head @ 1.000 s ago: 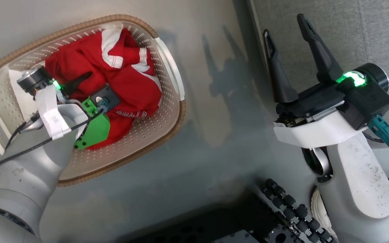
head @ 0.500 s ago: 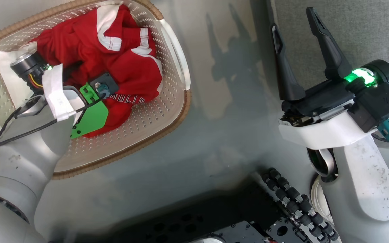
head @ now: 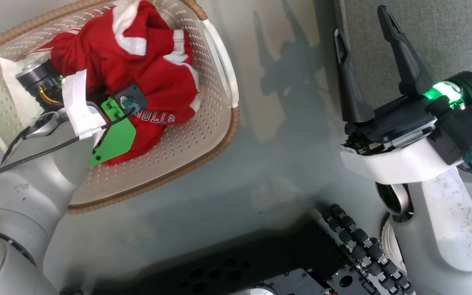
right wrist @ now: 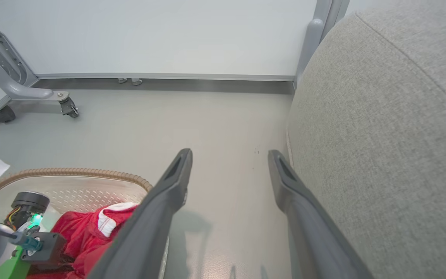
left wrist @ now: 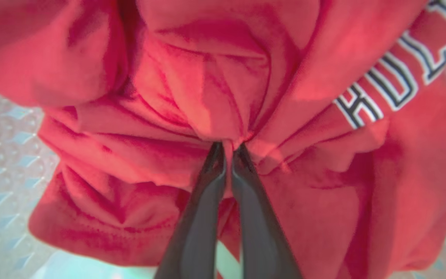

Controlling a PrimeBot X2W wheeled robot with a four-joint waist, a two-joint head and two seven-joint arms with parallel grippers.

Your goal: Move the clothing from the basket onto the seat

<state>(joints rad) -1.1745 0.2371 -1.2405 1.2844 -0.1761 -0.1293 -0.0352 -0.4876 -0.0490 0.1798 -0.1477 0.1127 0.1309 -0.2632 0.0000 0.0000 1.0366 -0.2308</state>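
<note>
Inside basket (head: 170, 164), left gripper (left wrist: 229, 149) is closed tight on a central fold of the clothing (left wrist: 323, 217), all of it heaped there; I read that as a bite for lifting. Beside basket, toward seat (head: 445, 37), right gripper (head: 359, 19) spread wide, empty, presumably kept clear

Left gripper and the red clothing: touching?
Touching. Left wrist view: the left gripper pinches a fold of the clothing between its closed fingertips.
</note>
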